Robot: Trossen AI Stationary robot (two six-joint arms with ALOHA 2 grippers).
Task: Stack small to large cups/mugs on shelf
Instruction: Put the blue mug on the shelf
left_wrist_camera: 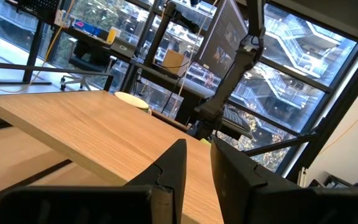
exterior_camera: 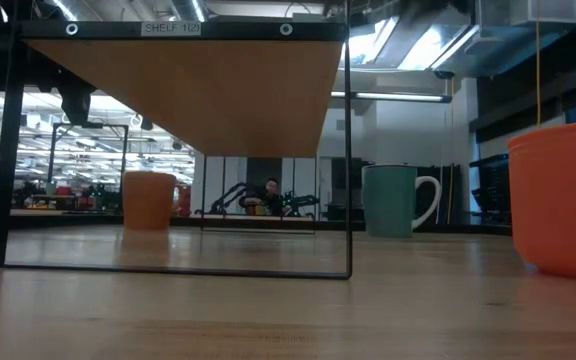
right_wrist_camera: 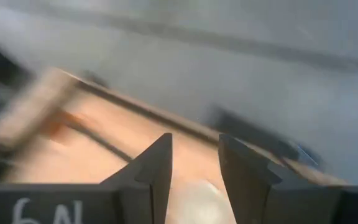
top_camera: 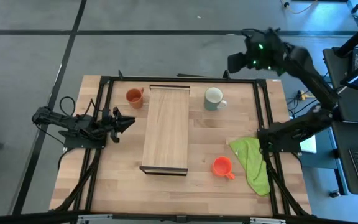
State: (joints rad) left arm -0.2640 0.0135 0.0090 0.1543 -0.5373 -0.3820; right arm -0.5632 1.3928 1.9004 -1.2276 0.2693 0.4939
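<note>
High view: long light-wood plank shelf at bench centre. Medium brownish-orange mug just beside its far left corner; large teal-green mug near its far right; small bright orange-red mug near a green cloth.
Low view: 3 mugs standing on bench, none on shelf.
Left wrist view: left end effector nearly closed, empty.
Right wrist view: right end effector released, above teal-green mug.
</note>
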